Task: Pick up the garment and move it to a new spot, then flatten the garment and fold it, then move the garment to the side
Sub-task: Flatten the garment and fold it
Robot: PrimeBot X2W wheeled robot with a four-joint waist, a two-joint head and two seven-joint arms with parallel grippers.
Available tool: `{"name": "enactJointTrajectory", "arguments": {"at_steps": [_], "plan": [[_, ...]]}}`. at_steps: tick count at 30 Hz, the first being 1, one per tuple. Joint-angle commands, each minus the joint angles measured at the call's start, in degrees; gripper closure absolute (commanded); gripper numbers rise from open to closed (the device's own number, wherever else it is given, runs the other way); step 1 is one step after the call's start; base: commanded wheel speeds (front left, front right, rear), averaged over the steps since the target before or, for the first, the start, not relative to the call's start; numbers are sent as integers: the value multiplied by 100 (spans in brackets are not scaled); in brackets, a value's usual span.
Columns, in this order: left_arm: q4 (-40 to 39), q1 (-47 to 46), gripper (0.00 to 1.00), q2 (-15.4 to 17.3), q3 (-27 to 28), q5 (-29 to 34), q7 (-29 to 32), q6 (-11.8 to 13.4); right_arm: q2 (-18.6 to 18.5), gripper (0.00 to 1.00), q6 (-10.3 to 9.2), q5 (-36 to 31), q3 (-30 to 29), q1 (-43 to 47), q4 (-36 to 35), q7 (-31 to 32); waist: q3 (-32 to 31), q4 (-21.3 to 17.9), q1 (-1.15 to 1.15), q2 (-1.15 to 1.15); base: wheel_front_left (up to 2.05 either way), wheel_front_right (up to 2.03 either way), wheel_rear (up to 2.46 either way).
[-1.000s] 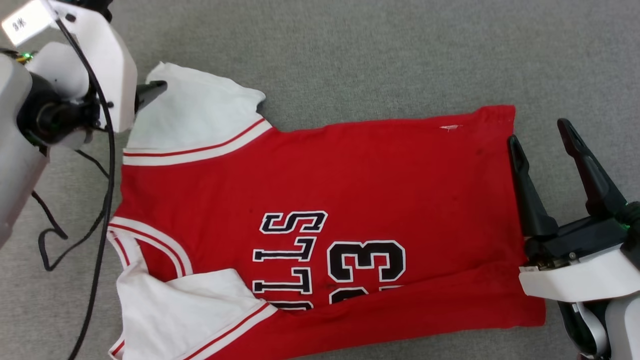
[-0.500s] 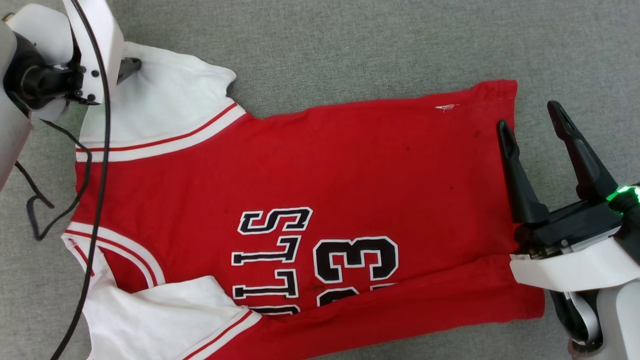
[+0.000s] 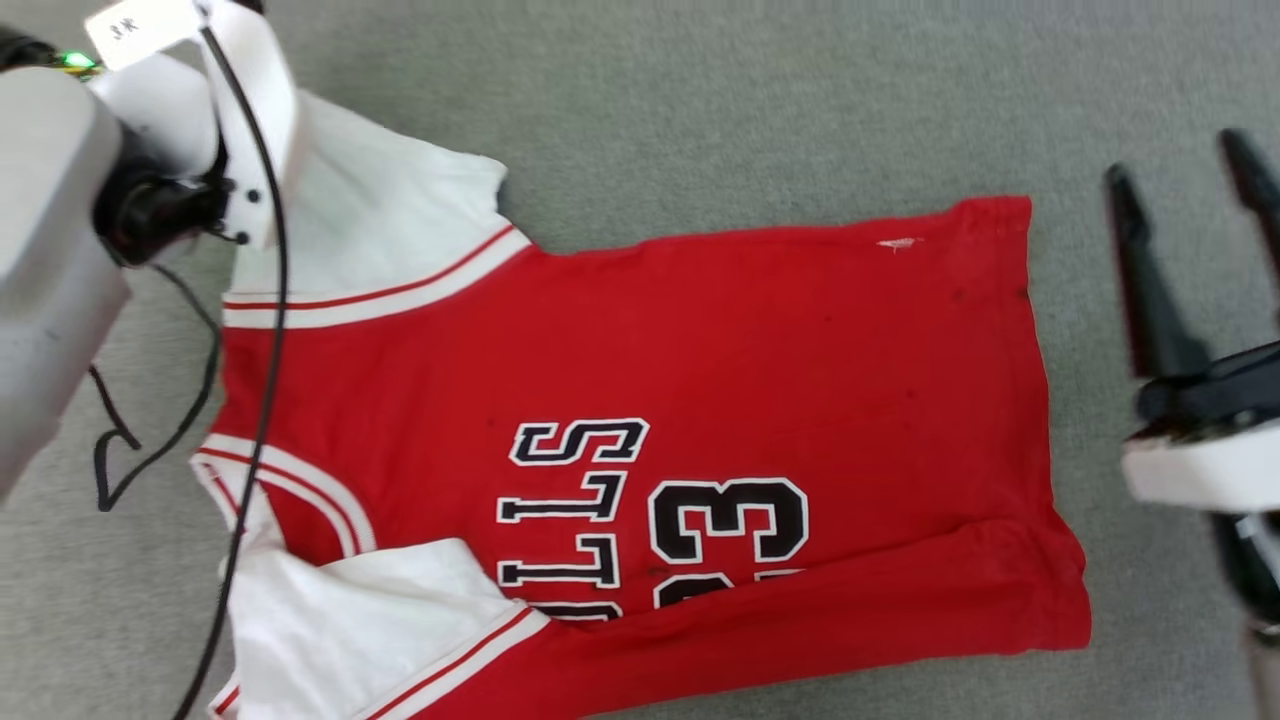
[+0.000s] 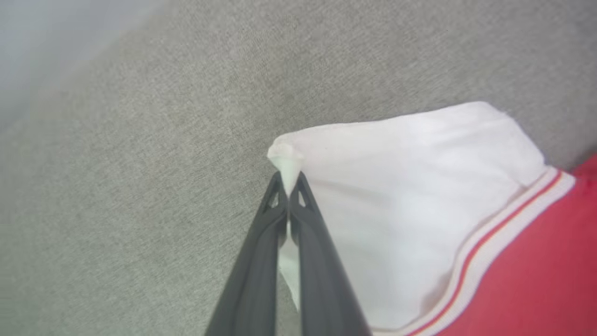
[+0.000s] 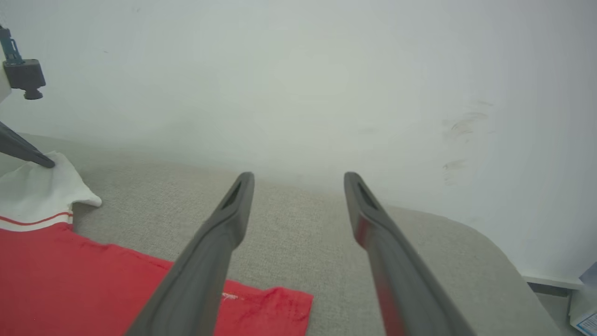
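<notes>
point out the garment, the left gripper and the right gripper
garment (image 3: 700, 340), head view, red body
left gripper (image 4: 289, 179), left wrist view, tips pinching the garment's white sleeve
right gripper (image 5: 299, 179), right wrist view, midway between open tips

The garment (image 3: 700, 350) carries black, white-edged lettering (image 3: 575, 500) lying sideways: "LLS" reads clearly, the rest hidden under a fold at the near edge. Right of it stands a large "3" (image 3: 728, 520), with another digit half covered. A white tag (image 3: 140, 25) at far left bears small marks too blurred to read.
</notes>
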Motion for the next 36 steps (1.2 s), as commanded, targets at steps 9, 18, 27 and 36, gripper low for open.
{"name": "enactJointTrajectory", "arguments": {"at_steps": [9, 18, 27, 36], "plan": [[-403, 285, 100, -199, -140, 176, -648, -56, -1271, 0, -6, 1013, 243, -673, 693, 1835, -518, 489, 0, 0, 0, 0, 0], [-769, 416, 100, -291, -183, 216, -960, -44, -2367, 0, -7, 2191, 1337, -1557, 1491, 3915, -558, 744, 0, 0, 0, 0, 0], [-981, 249, 100, -358, -187, 290, -1086, -32, -2475, 0, -7, 2537, 2177, -2368, 2327, 5183, -313, 967, 0, 0, 0, 0, 0], [-1024, 110, 100, -458, -187, 336, -1220, -45, -2223, 0, -5, 2451, 2941, -2681, 3259, 5112, -79, 1120, 0, 0, 0, 0, 0]]}}
